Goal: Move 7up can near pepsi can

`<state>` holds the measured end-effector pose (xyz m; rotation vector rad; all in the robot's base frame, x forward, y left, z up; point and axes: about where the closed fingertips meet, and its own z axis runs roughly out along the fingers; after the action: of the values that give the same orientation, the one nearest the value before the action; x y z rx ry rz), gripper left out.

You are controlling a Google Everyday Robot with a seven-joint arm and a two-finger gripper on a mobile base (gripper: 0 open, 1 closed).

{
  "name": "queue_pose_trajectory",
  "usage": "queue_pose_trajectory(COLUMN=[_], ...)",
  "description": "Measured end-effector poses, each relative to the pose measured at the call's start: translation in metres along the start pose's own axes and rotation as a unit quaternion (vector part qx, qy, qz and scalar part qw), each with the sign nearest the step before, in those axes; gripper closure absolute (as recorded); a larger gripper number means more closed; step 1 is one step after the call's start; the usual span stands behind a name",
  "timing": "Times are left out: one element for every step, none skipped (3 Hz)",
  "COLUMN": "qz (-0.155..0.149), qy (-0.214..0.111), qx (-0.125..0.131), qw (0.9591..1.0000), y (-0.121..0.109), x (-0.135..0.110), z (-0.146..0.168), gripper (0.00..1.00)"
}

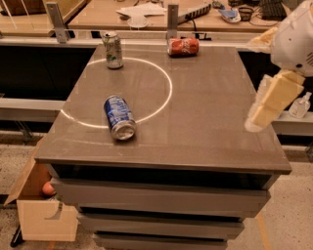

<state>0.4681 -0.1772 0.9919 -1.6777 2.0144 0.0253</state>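
Observation:
The 7up can (113, 50), silvery-white and green, stands upright at the back left of the grey table (210, 127), on a white circle line. The pepsi can (119, 117), dark blue, lies on its side at the front left, its silver end toward me. My gripper (270, 101), cream-coloured, hangs above the table's right edge, far from both cans and holding nothing that I can see.
A red can (183, 46) lies on its side at the table's back edge. A white circle (166, 80) is marked on the tabletop. An open cardboard box (41, 210) sits on the floor at the lower left. A cluttered bench (146, 10) runs behind.

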Motion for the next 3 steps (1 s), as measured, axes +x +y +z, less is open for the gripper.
queue_pose_trajectory(qz=[-0.025, -0.022, 0.019], qy=[-0.101, -0.163, -0.177], qx=[0.018, 0.035, 0.067], qw=[0.9943, 0.9857, 0.9817], y=[-0.025, -0.051, -0.096], x=[-0.057, -0.093, -0.097], z=[0.025, 0.067, 0.107], gripper=[0.0, 0.0, 0.0])
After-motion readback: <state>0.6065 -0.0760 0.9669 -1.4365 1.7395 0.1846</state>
